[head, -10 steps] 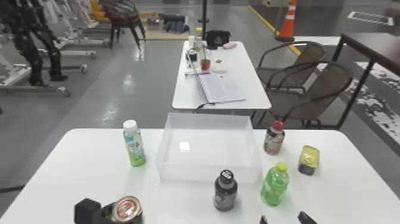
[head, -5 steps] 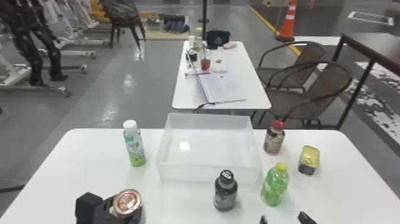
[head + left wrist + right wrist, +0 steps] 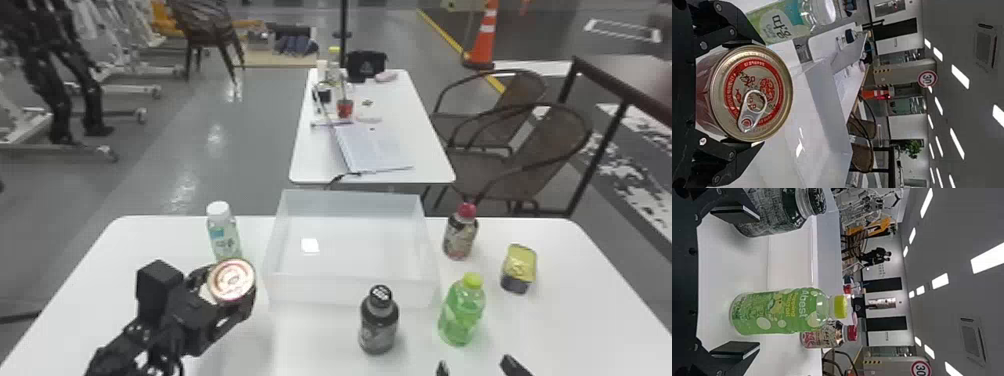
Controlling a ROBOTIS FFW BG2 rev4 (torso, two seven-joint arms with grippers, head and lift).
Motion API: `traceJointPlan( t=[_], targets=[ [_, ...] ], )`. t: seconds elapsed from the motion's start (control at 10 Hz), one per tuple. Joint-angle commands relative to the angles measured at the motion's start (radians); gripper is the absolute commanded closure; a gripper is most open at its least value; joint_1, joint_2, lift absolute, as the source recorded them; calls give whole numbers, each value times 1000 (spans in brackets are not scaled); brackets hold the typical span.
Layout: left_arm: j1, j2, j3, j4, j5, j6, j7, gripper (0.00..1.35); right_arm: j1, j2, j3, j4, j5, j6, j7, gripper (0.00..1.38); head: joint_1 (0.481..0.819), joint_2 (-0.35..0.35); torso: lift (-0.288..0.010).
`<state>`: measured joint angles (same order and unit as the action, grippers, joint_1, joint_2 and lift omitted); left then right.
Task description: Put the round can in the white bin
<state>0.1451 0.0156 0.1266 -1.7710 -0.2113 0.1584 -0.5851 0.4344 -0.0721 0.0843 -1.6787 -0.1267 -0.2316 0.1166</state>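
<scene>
My left gripper (image 3: 225, 295) is in the head view's lower left, shut around the round can (image 3: 231, 281), whose lid faces up. In the left wrist view the left gripper (image 3: 738, 94) has a finger on each side of the can (image 3: 756, 94), its pull tab showing. The white bin (image 3: 350, 292) stands on the table to the right of the can, separate from it. At the bottom edge my right gripper (image 3: 477, 370) stands open; in the right wrist view that gripper (image 3: 736, 282) has its fingers wide apart.
A white-capped bottle (image 3: 224, 235) stands just behind the can. A dark bottle (image 3: 378, 322) is in front of the bin. Right of it are a green bottle (image 3: 462, 310), a red-capped bottle (image 3: 460, 232) and a yellow-topped can (image 3: 519, 268).
The left arm has risen and moved forward and to the right with the can, which is now close to the bin's left side. The right gripper has stayed in place.
</scene>
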Motion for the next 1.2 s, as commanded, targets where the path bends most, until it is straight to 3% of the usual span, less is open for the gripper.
traceJointPlan(
  t=[0.0,0.1,0.2,0.5,1.0,1.1],
  targets=[
    [-47,44,-42,-1,36,10,1,794,-3,0,2,2,-1,0,0,154,549,0,-100],
    [-88,73,-79,18,52,13,-2,794,-8,0,6,5,-1,0,0,154,549,0,-100],
    [-145,87,-128,68,55,7,-25,794,-9,0,8,7,-2,0,0,154,549,0,-100],
    [-283,103,-232,245,78,-48,-67,794,-20,0,14,14,-2,0,2,154,549,0,-100],
    [-463,73,-256,571,23,-158,-113,792,-26,2,18,20,-2,0,3,154,549,0,-100],
    [-469,73,-257,581,12,-177,-108,633,-26,2,18,20,-2,0,5,154,549,0,-100]
  ],
)
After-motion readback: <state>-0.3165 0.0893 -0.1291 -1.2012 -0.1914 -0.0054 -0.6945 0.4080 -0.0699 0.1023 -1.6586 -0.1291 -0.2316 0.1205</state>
